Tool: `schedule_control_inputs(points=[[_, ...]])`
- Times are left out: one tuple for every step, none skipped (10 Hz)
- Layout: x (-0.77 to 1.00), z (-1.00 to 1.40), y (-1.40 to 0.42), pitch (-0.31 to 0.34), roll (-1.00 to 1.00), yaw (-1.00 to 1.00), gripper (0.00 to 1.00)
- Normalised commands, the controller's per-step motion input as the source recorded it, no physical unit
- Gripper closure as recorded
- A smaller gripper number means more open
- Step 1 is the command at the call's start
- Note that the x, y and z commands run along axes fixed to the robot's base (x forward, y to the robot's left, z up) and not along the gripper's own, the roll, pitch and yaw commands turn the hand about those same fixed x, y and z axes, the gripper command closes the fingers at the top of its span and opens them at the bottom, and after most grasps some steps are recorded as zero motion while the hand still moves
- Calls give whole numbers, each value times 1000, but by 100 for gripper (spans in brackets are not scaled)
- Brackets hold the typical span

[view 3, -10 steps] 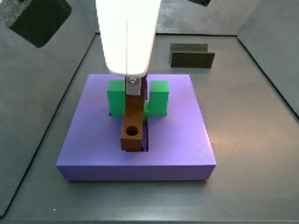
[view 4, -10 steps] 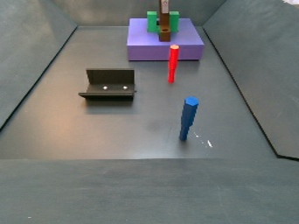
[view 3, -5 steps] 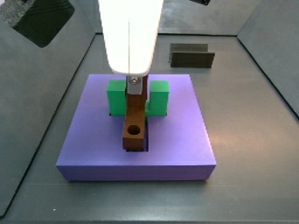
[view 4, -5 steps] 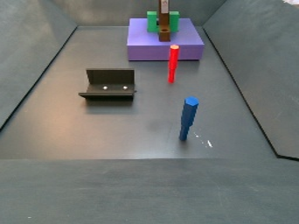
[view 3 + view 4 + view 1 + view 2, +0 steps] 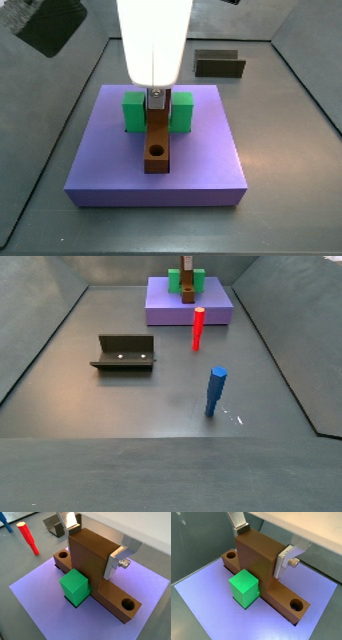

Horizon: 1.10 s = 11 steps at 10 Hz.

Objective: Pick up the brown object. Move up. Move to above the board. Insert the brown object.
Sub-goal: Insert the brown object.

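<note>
Grey floor (image 5: pixel 160 396), purple board (image 5: pixel 201 160) at the back. Brown object (image 5: pixel 93 562) just above the groove between green block (image 5: pixel 244 587) arms, gripper (image 5: pixel 95 543) clamped on its upright chunk.

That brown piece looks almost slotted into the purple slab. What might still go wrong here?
The pincer clamps the brown object's upright chunk, whose bar is just above the board's groove. Two guesses:
1. The green block hugs the bar, so a slight skew might jam the piece.
2. If the bar is not fully seated first, letting go might leave it tilted.
</note>
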Motion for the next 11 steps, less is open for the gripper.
schedule_control_inputs(points=[[17, -3, 0, 0, 93, 146, 100], [0, -34, 0, 0, 40, 46, 100], [-23, -63, 40, 0, 6, 0, 100], [-40, -103, 14, -9, 0, 0, 100], [0, -254, 40, 0, 0, 0, 100], [0, -363, 60, 0, -26, 0, 100], [0, -423, 26, 0, -54, 0, 100], [0, -477, 0, -3, -76, 0, 100], [0, -494, 0, -6, -73, 0, 100], [0, -514, -3, 0, -59, -26, 100], [0, -460, 0, 0, -51, -23, 100]])
